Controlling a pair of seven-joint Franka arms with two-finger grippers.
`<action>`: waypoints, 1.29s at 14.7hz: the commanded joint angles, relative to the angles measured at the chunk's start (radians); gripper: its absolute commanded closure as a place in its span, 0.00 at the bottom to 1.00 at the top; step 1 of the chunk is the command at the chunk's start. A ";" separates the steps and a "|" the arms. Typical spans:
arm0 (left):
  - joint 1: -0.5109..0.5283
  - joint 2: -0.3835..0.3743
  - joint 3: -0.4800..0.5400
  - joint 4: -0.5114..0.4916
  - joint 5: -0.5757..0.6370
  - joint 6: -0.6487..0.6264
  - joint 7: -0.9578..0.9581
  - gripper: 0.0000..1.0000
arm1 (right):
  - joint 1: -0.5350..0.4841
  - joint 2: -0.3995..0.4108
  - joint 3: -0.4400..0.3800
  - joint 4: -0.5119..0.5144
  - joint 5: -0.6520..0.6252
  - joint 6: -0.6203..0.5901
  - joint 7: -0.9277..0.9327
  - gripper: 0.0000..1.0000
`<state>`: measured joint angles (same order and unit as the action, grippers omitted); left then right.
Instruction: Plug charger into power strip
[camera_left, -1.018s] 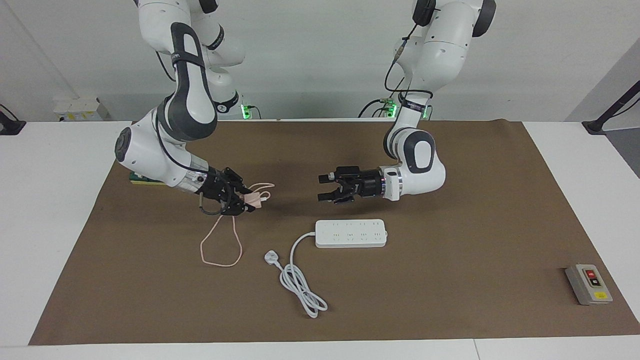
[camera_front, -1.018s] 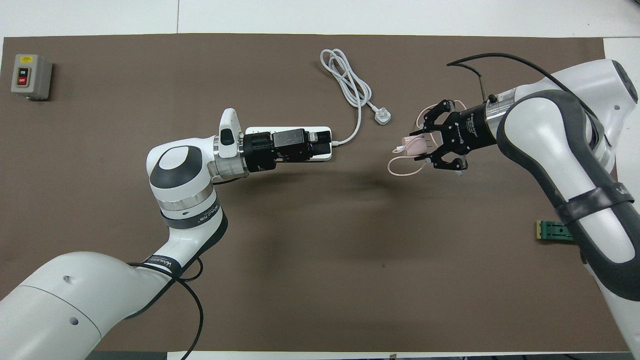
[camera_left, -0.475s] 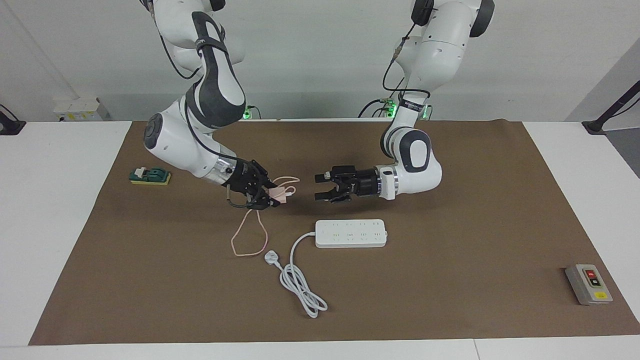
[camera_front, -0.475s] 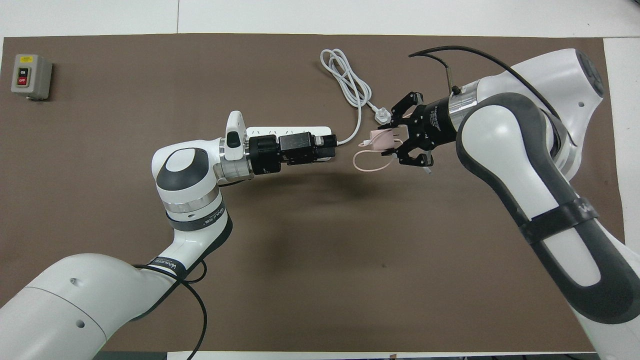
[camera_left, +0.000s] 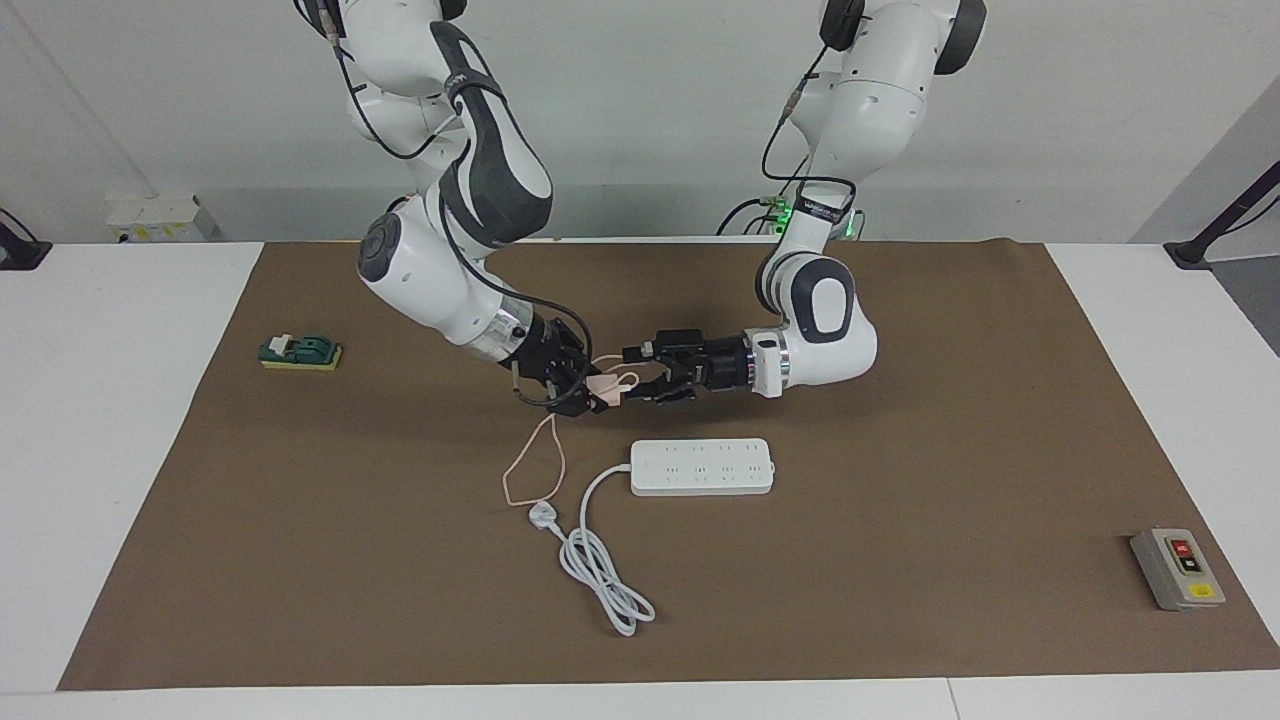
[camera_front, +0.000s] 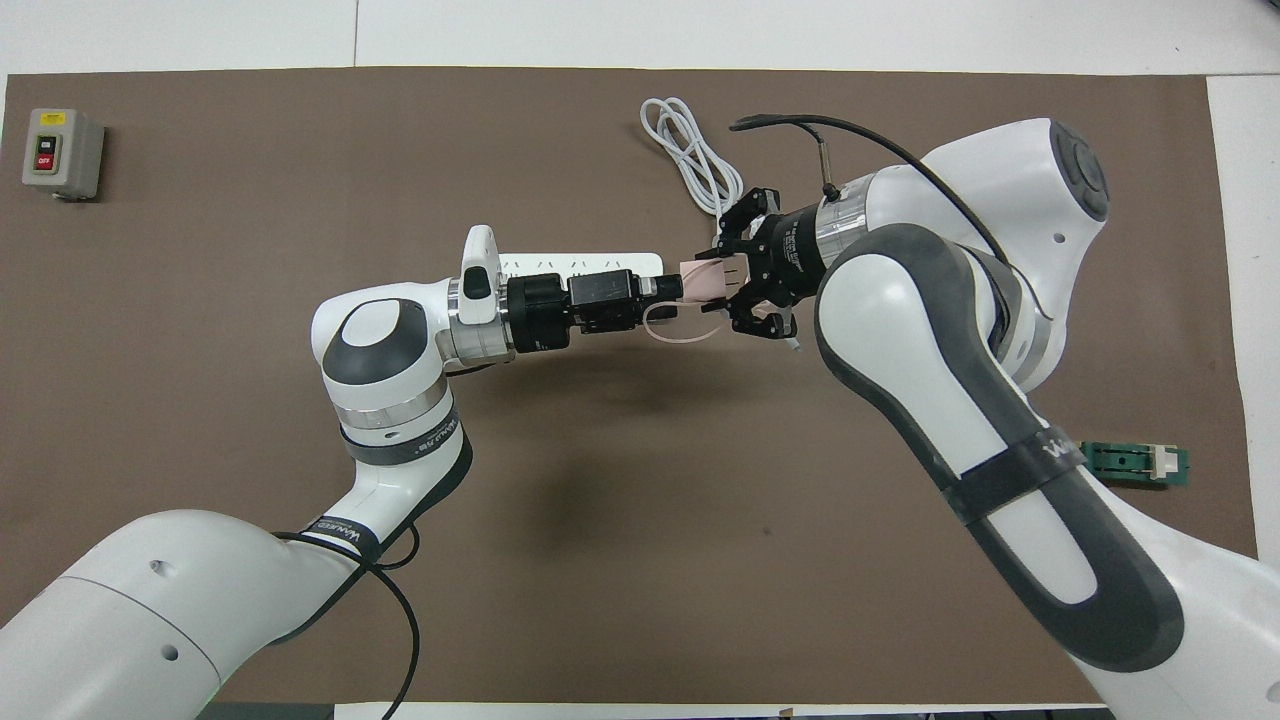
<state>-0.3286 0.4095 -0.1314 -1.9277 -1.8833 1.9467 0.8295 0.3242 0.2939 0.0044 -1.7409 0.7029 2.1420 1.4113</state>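
Standing across the counter (camera_left: 110, 450) from the robots. The green switch block (camera_left: 300, 351) sits alone now, because the right arm (camera_left: 430, 280) has swung off it and carried the charger (camera_left: 603, 391) in toward the middle. The right jaws are clamped on the little pink cube. It's up in the air over the brown mat (camera_left: 900, 600), at about 10 o'clock from the power strip (camera_left: 702, 466) from where I stand.

The thin pink cable (camera_left: 535, 465) got dragged along. It hangs off the cube and its loop now lies on the mat right beside the white plug (camera_left: 541, 515) of the strip's cord.

The left arm (camera_left: 815, 335) has crept in from 3 o'clock. The left jaws are spread wide, right at the charger's free end. Can't tell if they're touching it yet.

So my guess is a hand-off rather than plugging in. The strip lies flat and untouched, sockets up, nothing in it.

The charger itself is a pale pink cube, tiny next to the strip. From overhead you can see its prongs (camera_front: 735, 275) poking back toward the right jaws, so regripping makes sense.
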 joint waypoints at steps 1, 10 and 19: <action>-0.018 0.006 0.007 0.016 -0.007 0.021 0.014 0.00 | 0.009 0.013 0.002 0.015 0.018 0.025 0.023 1.00; -0.036 0.014 0.007 0.033 -0.005 0.058 0.020 0.00 | 0.018 0.013 0.002 0.014 0.021 0.033 0.034 1.00; -0.047 0.035 0.010 0.088 0.004 0.086 0.046 0.00 | 0.013 0.013 0.005 0.015 0.024 0.019 0.028 1.00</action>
<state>-0.3605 0.4192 -0.1319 -1.8710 -1.8834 2.0104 0.8595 0.3451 0.2995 0.0033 -1.7399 0.7029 2.1685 1.4265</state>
